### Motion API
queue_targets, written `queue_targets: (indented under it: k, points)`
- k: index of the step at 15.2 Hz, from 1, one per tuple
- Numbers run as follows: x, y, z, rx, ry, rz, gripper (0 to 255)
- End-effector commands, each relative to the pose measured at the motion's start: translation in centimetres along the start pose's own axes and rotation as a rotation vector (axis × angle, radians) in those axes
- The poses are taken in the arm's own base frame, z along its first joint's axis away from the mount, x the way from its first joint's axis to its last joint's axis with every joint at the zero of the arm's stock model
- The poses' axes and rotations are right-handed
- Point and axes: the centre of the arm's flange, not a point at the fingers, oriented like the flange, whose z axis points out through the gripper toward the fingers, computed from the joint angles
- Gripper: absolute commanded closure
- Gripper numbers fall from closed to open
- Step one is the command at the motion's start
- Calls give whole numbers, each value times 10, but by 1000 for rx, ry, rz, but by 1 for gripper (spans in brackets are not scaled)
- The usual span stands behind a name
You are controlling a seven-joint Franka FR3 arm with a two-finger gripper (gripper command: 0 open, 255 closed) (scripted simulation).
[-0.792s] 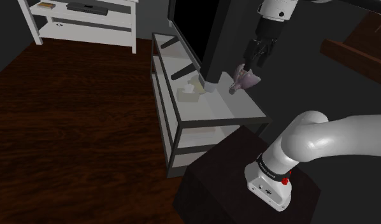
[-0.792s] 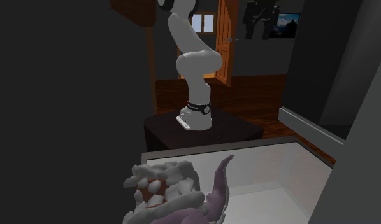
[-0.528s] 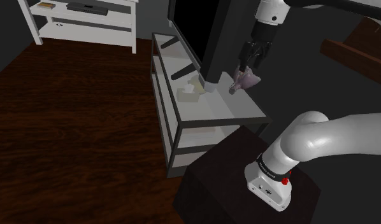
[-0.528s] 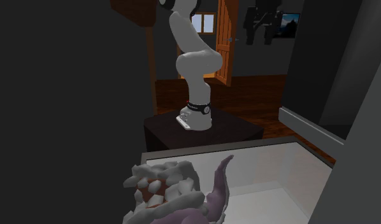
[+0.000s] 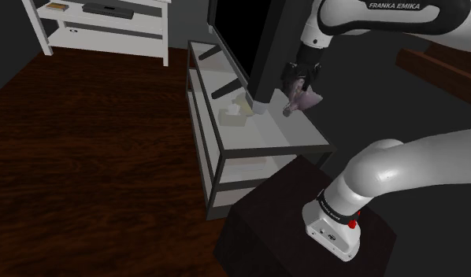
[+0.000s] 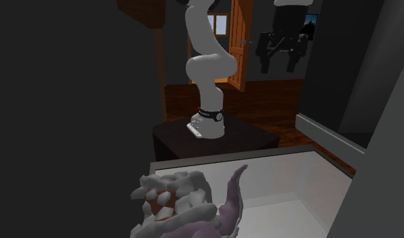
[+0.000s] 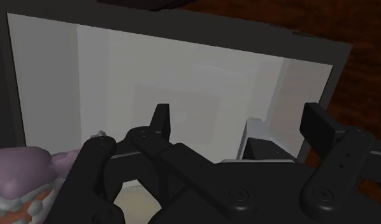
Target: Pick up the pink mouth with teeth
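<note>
Floor: dark reddish-brown wood planks (image 5: 92, 157), across the left and middle of the shoulder view.
Walls: plain dark grey (image 6: 59, 101), taking up the left of the second exterior view.
Shelf unit: white (image 5: 108, 35), upper left of the shoulder view, small items on its shelves.
Table: pale top in a dark frame (image 5: 281, 138), centre of the shoulder view, with a lower shelf.
Panel: tall black slab (image 5: 242, 39), top centre, at the table's far side.
Door: orange-brown wood (image 6: 242, 51), upper middle of the second exterior view.
Window: bright panes (image 6: 222, 24), just left of the door.
Picture: framed (image 6: 311, 27), upper right.
Light: dim throughout.
</note>
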Motion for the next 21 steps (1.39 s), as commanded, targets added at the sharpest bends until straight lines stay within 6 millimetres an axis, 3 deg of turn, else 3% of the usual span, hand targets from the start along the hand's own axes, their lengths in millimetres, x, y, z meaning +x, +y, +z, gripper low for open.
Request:
queue_targets:
  k: [1, 11, 21]
  points:
    - [18, 11, 15, 2, 11, 55, 0]
    - [95, 81, 88, 11, 58, 320, 0]
    - [155, 168, 159, 20, 104, 586, 0]
